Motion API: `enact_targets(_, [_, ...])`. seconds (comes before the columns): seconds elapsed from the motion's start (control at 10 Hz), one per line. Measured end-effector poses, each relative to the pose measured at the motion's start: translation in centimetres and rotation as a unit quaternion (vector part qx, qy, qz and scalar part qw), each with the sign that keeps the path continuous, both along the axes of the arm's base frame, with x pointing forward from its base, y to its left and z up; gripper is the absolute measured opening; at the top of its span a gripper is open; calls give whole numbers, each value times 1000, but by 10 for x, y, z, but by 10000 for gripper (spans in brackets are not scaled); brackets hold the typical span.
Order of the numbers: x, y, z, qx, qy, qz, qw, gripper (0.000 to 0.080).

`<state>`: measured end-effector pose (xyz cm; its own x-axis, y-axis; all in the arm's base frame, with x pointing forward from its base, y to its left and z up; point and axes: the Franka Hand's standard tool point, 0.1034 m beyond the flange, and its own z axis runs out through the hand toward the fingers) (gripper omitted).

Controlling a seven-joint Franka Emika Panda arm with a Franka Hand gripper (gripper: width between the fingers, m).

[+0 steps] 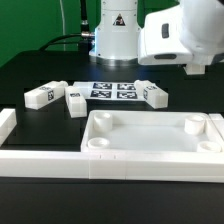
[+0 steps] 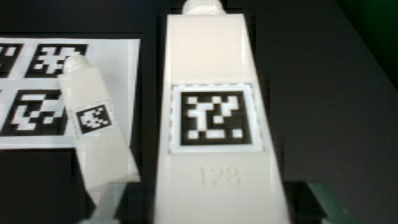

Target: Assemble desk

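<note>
From the exterior view's left, a loose leg [image 1: 40, 96] lies on the black surface [image 1: 30, 65] beside the marker board [image 1: 113, 90], with the tabletop [image 1: 150, 138] nearer the camera and the arm [image 1: 170, 35] at the right, its jaws hidden there. Only the wrist view shows the end effector [image 2: 214, 205] apparently clamped on a tagged leg [image 2: 214, 70], with a second leg [image 2: 93, 125] just beside. Best to hold that leg plumb over a corner socket [image 1: 100, 143] and lower it squarely.
</note>
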<state>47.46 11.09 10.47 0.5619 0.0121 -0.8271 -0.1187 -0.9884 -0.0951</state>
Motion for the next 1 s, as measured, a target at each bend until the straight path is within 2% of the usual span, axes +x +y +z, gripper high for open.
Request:
enact_targets(0.1, [6, -1, 8, 5, -6, 2, 1000, 290])
enact_targets(0.4, [12, 1, 4, 4, -24, -1, 1000, 290])
enact_targets(0.5, [19, 0, 0, 5, -49, 2, 999, 290])
enact_targets(0.6, [31, -7, -2, 5, -112, 16, 994, 290])
enact_targets(0.8, [38, -12, 26, 5, -155, 15, 988, 290])
enact_targets(0.9, [52, -9, 33, 3, -197, 11, 980, 290])
enact_targets(1.0, [55, -9, 29, -2, -241, 4, 971, 290])
